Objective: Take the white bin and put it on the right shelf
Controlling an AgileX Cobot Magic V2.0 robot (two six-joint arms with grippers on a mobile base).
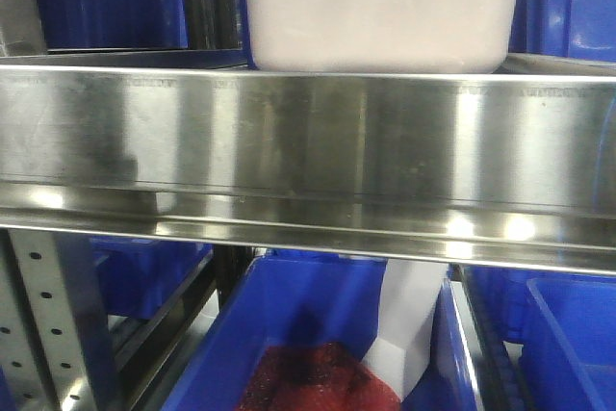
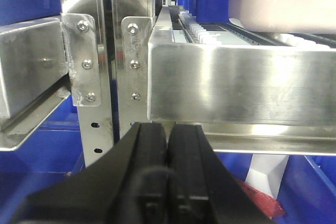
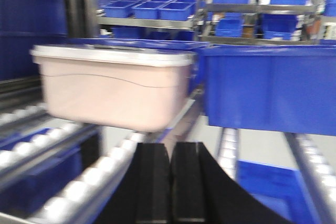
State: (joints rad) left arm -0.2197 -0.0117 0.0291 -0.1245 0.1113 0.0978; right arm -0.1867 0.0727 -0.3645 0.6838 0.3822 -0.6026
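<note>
A: Any readable writing?
B: None; faint marks on the right shelf (image 1: 308,141) rail are illegible.
A: The arms?
B: The left gripper (image 2: 168,150) sits level below the rail, jaws pressed together, holding nothing. The right gripper (image 3: 170,182) is likewise closed and empty.
A: Containers?
B: The white bin (image 1: 380,12) rests on the shelf, lidded. Below, a blue crate (image 1: 289,315) holds red mesh (image 1: 313,377).

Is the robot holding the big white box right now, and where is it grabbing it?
No, nothing is held. The left pincer and right pincer are both shut and empty. The white bin sits on the shelf rollers.
</note>
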